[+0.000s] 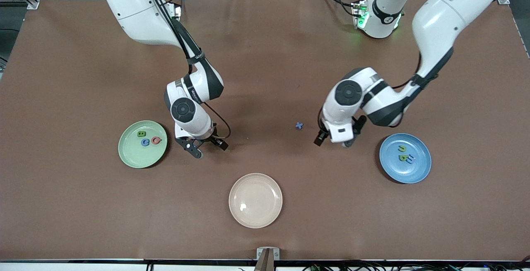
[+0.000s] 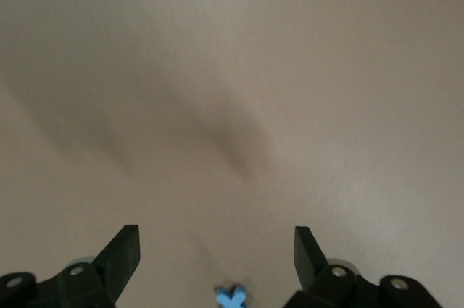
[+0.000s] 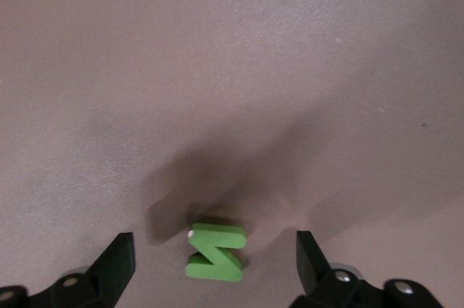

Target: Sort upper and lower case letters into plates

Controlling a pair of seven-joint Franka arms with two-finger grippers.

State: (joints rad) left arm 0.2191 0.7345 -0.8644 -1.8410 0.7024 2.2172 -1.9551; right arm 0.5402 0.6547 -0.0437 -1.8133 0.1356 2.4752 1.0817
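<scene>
The pale green plate (image 1: 129, 156) lies toward the right arm's end and holds three letters: a green one (image 1: 141, 133), a blue one (image 1: 145, 142) and a red one (image 1: 155, 140). The blue plate (image 1: 399, 172) toward the left arm's end carries two green letters (image 1: 401, 148) and a blue one (image 1: 410, 159). A small blue x (image 1: 299, 125) (image 2: 232, 297) lies on the table near my left gripper (image 1: 333, 142) (image 2: 216, 234), which is open and empty. My right gripper (image 1: 208, 148) (image 3: 215, 238) hangs open over a green zigzag letter (image 3: 215, 251), hidden in the front view.
A cream-beige plate (image 1: 255, 200) with nothing in it sits nearest the front camera, midway between the two coloured plates. The brown tabletop (image 1: 265, 56) stretches bare toward the robot bases.
</scene>
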